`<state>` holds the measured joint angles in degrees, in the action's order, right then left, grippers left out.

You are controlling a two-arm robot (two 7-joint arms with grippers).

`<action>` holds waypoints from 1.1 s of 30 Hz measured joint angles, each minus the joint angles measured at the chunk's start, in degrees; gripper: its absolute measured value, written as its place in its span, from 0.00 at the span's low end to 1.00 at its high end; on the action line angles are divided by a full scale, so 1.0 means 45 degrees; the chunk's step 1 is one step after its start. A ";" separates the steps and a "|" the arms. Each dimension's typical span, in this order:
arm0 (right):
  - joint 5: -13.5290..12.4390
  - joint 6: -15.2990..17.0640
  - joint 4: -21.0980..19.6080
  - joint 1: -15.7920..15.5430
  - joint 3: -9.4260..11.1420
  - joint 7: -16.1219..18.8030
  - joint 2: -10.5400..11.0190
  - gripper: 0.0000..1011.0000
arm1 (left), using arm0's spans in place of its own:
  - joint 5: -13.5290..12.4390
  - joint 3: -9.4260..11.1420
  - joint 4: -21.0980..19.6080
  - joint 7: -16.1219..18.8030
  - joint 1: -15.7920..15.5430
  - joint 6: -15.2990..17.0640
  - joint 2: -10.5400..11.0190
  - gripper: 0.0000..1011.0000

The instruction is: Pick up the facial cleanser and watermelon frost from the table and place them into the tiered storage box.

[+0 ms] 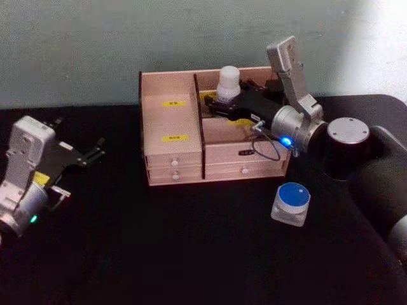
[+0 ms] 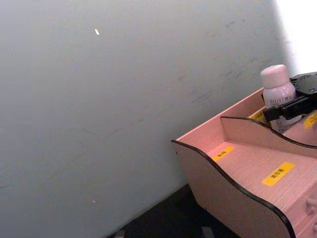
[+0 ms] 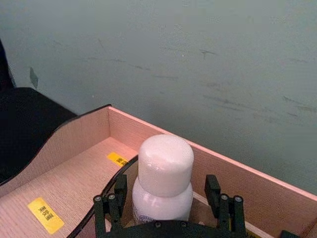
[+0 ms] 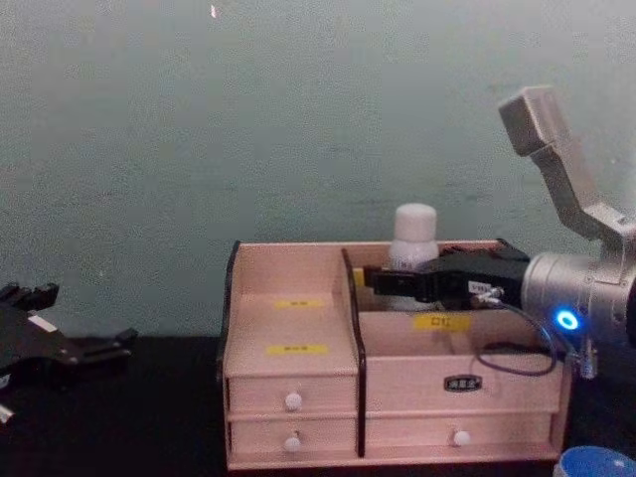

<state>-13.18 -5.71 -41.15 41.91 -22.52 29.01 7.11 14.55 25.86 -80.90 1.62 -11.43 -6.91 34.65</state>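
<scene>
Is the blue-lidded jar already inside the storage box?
No, the blue-lidded jar stands on the black table, in front of the tiered storage box.

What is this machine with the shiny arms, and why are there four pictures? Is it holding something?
It is a robot with two arms; each ends in a gripper, a pinching hand. One picture comes from a camera on its head, one from its chest, one from each wrist. The right gripper is open around, but not holding, a white bottle in the back right part of the wooden tiered storage box with little drawers. The left gripper hangs off to the left over the black table. A small blue-lidded jar sits on the table, in front of the box's right end.
</scene>
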 joint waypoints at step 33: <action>-0.0593 0.1067 -0.5401 -0.2756 0.0748 -0.0584 0.1592 0.99 | 0.0000 0.0000 0.0000 0.0000 0.0000 0.0001 0.0000 0.99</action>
<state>-15.85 -0.91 -65.45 29.51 -19.15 26.39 14.27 14.55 25.86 -80.90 1.62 -11.43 -6.91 34.65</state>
